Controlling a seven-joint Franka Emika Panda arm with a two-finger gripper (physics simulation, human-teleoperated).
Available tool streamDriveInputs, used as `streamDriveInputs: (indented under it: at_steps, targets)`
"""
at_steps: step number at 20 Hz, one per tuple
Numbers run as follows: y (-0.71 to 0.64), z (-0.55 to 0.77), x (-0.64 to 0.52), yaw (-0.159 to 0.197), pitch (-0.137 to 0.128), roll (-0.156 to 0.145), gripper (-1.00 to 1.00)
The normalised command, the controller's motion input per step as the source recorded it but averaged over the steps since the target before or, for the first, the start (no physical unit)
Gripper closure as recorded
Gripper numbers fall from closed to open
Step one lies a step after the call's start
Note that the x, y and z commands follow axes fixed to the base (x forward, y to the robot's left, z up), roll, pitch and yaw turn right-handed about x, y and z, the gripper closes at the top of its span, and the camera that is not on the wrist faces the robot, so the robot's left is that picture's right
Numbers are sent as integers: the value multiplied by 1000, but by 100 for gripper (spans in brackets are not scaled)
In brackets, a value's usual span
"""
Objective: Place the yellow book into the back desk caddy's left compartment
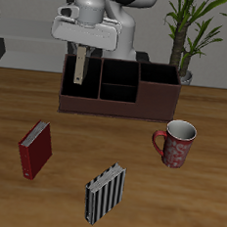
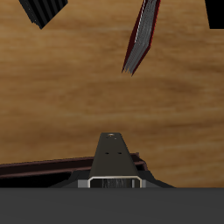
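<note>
Table (image 1: 19, 97): caddy (image 1: 117, 101), mug (image 1: 175, 143), two books (image 1: 35, 148)

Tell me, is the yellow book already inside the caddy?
Not yet: yellow book hangs from the gripper above the back desk caddy.

A wooden table (image 1: 200, 207) (warm brown grain), potted plant (image 1: 191, 30) behind it.

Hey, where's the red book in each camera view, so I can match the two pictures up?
Exterior view: the red book sits tilted on the wood, nearer the table's front edge than the back desk caddy.
Wrist view: the red book shows nearly edge-on against bare wood.
Shared landmark: the striped book, the red book's neighbour on the table in both views.
</note>
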Motion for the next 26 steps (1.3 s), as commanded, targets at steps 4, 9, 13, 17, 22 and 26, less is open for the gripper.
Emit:
streamDriveInputs:
  at_steps: [4,9,13,17,22,26]
  targets:
    - [96,65,-315,17,0,22,100]
    - [35,-51,-278,10,17,7,100]
    - [-65,58,-316,15,-15,-12,100]
    - [-51,8,-283,2,-9,-8,100]
    - [29,-37,-134,18,4,-2,100]
    - [-55,-19,8,-6,6,-13,100]
